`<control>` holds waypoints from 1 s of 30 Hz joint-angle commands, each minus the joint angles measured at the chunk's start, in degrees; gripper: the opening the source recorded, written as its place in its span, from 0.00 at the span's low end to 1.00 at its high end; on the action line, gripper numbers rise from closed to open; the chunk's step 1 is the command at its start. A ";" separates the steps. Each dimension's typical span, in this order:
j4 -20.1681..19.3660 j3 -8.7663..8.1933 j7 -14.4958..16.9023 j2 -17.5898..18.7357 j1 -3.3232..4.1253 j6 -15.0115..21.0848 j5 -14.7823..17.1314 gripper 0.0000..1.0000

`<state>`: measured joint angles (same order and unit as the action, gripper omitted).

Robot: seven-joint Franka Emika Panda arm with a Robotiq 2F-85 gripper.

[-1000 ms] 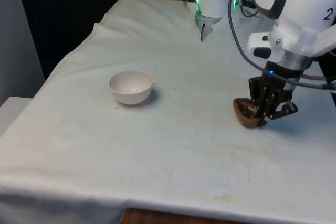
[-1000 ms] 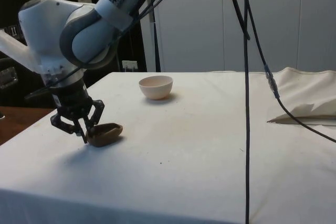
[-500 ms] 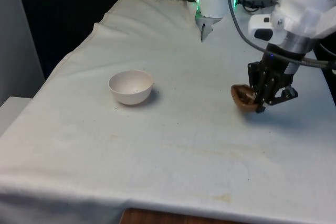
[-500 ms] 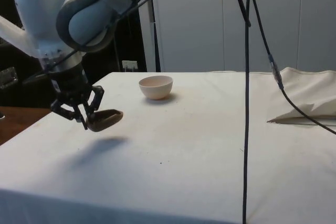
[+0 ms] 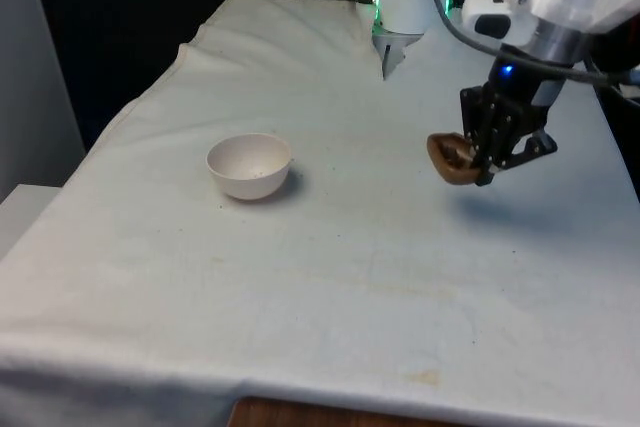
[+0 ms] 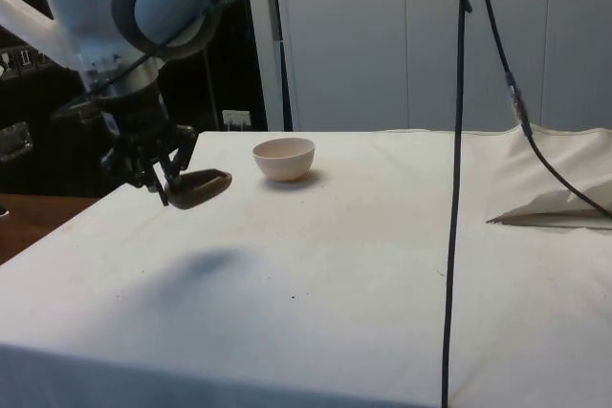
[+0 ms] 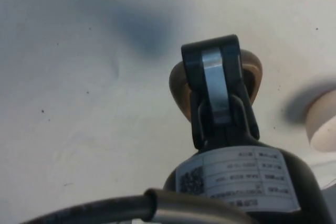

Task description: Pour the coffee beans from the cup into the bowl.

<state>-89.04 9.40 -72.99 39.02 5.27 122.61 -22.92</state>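
You have the white-clothed table (image 5: 330,277) spread wide beneath everything, its cloth rumpled into a fold at the side view's right. Above it, the black two-finger gripper (image 5: 487,152) hangs clear of the cloth on the front view's right, casting a soft shadow (image 6: 196,265) below. Its jaws are clamped on the rim of the small brown rounded cup (image 5: 450,159), which you see lifted off the table and tipped towards the front view's left. The round off-white bowl (image 5: 250,165) sits upright on the cloth, well apart from the cup, towards the front view's left. You cannot make out the cup's contents.
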 commanded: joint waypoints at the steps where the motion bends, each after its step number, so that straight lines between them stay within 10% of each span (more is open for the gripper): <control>1: -0.92 0.17 0.52 -0.97 -0.34 0.40 0.06 0.00; 30: -9.17 -1.09 6.70 -11.97 -3.04 1.43 0.34 0.00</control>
<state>-97.57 8.08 -66.86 27.50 2.69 122.84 -22.92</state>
